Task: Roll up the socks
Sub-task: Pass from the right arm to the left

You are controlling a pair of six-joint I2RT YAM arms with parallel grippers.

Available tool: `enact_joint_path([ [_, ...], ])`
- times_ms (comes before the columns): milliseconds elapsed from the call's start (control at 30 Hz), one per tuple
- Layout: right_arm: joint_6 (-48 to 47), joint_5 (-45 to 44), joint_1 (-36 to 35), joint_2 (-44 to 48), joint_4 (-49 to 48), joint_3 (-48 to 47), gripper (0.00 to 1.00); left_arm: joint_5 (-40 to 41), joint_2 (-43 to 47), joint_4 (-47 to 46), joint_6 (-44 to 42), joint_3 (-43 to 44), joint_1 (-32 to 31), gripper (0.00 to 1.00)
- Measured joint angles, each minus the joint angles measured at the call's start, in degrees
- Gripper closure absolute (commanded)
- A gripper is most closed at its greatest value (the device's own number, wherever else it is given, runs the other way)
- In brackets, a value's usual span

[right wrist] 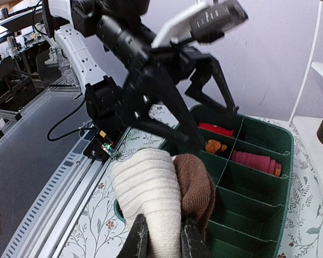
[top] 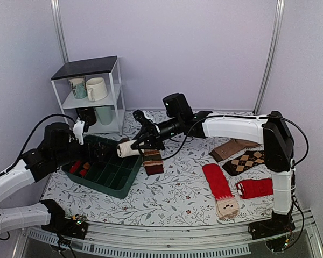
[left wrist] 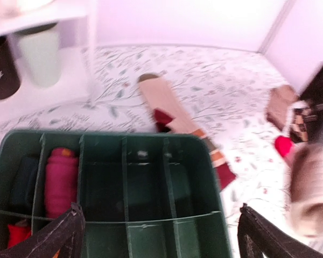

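Note:
The socks (right wrist: 151, 188) are a tight roll, cream-white outside with a dark brown layer on one side. My right gripper (right wrist: 160, 236) is shut on the roll and holds it in the air by the near right corner of the green divided tray (right wrist: 258, 177). From above, the roll (top: 128, 149) sits at the tip of the right gripper (top: 137, 146), over the tray's rim (top: 126, 180). My left gripper (left wrist: 157, 215) is open over the tray's compartments with nothing between its fingers; the roll (left wrist: 312, 188) is blurred at its right.
Some tray compartments hold other rolled socks, red (top: 75, 166) and pink (left wrist: 62, 180). A tan striped sock (top: 153, 161) lies flat beside the tray. Red socks (top: 217, 180), an argyle sock (top: 247, 161) and a brown sock (top: 231, 149) lie at the right. A white shelf with mugs (top: 91, 88) stands back left.

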State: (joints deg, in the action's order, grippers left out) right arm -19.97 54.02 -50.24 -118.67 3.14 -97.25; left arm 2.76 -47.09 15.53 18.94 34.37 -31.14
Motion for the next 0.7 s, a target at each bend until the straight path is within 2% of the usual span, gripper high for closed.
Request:
enact_joint_path([
  [167,-4.2,0.5,0.0,-1.4,5.1,-0.2,0.96,-10.5,4.9,-1.6,-4.2,1.5,0.0,0.01],
  [300,-6.8,0.5,0.0,-1.4,8.1,-0.4,0.96,-20.3,5.0,-4.7,-6.5,1.9,-0.2,0.01],
  [567,-10.7,0.1,-0.4,-1.4,12.7,-0.5,0.96,-29.4,3.1,-12.0,-8.7,-0.3,-0.6,0.01],
  [700,-11.8,0.0,-0.5,-1.4,13.8,-0.5,0.96,-32.3,-1.0,-14.2,-10.1,-0.1,-0.8,0.01],
])
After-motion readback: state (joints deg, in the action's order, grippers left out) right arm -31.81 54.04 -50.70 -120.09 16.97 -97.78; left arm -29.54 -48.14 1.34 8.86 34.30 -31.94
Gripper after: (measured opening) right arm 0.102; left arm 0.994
